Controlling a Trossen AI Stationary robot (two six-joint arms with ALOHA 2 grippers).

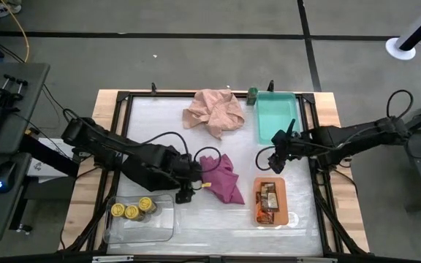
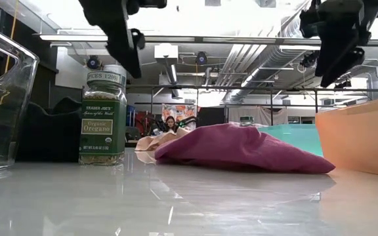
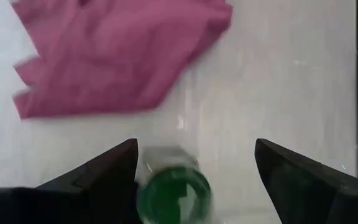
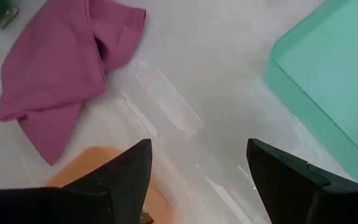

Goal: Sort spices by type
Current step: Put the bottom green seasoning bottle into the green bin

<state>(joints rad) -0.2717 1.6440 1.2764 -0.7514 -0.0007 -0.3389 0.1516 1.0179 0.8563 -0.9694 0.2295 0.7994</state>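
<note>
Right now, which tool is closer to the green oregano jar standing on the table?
Left. The left tool hangs open right over the oregano jar, fingers either side. The right tool is open across the table, between the teal tray and orange tray.

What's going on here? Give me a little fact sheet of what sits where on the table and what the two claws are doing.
clear tray: three yellow-lidded jars
orange tray: brown-orange packets
teal tray: no spices inside
oregano jar: upright on the table, beside the magenta cloth
second green jar: at the table's far edge, by the teal tray
pink cloth: crumpled, far side
left gripper: open, above the oregano jar
right gripper: open, holding nothing
</note>
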